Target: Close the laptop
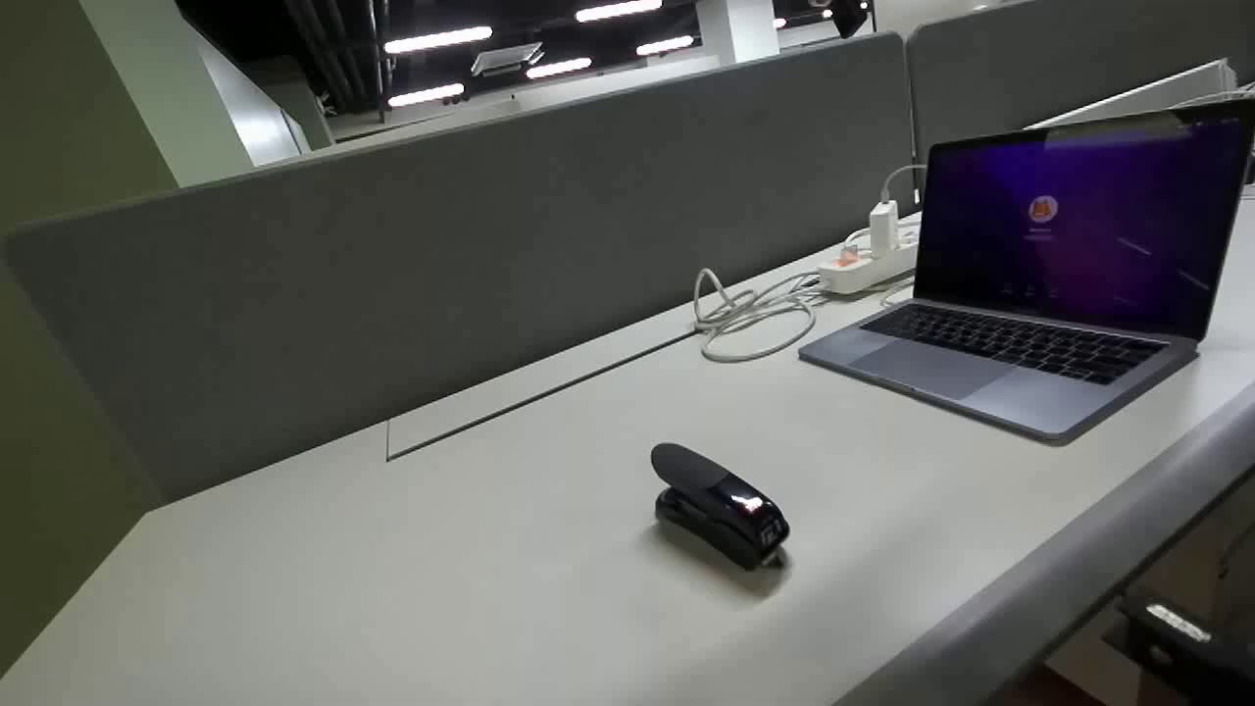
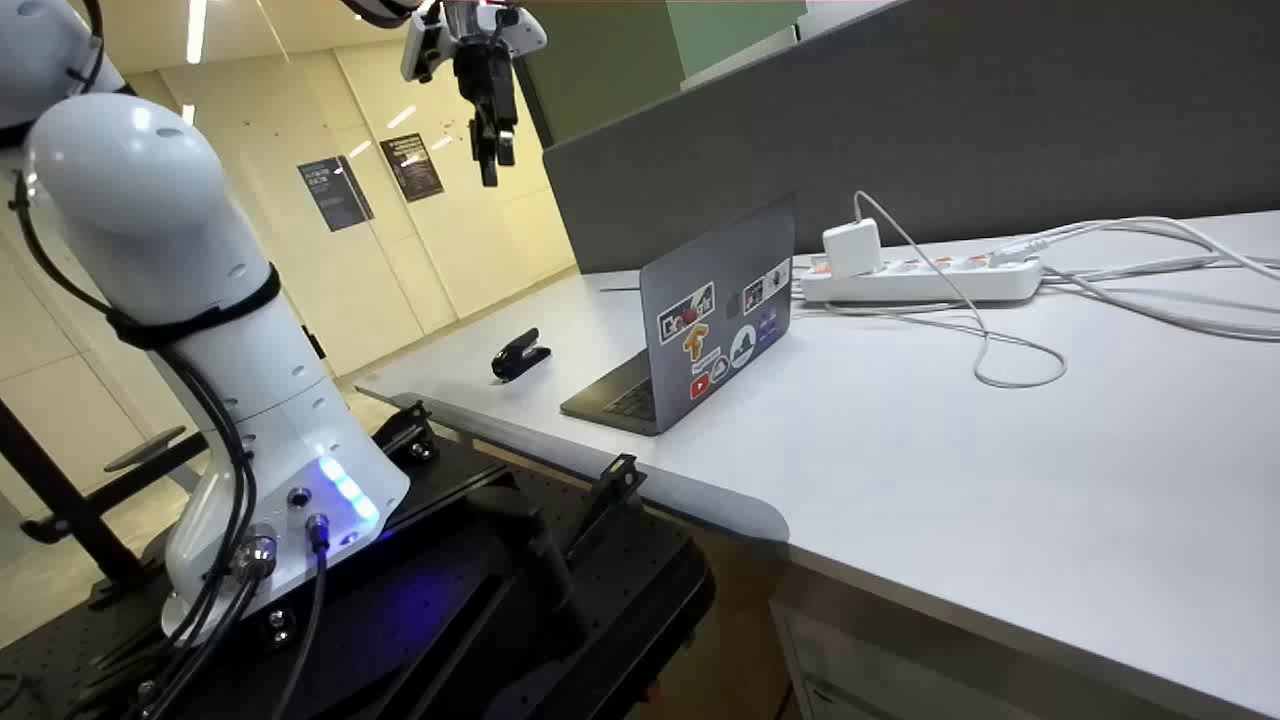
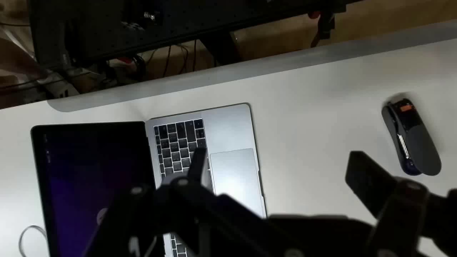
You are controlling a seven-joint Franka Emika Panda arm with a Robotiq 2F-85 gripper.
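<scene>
The laptop stands open on the desk, its lid upright and its screen glowing purple. In an exterior view its grey stickered lid shows from behind. In the wrist view the open laptop lies at the left, with the keyboard partly hidden by a gripper finger. My gripper is open, its fingers wide apart with nothing between them. One finger overlaps the keyboard in the picture; the other is over the bare desk. In an exterior view my gripper hangs high above the desk, apart from the laptop.
A small black stapler lies on the desk in front of the laptop's keyboard side; it also shows in the wrist view. A white power strip with cables lies behind the laptop. A grey partition runs along the desk's back.
</scene>
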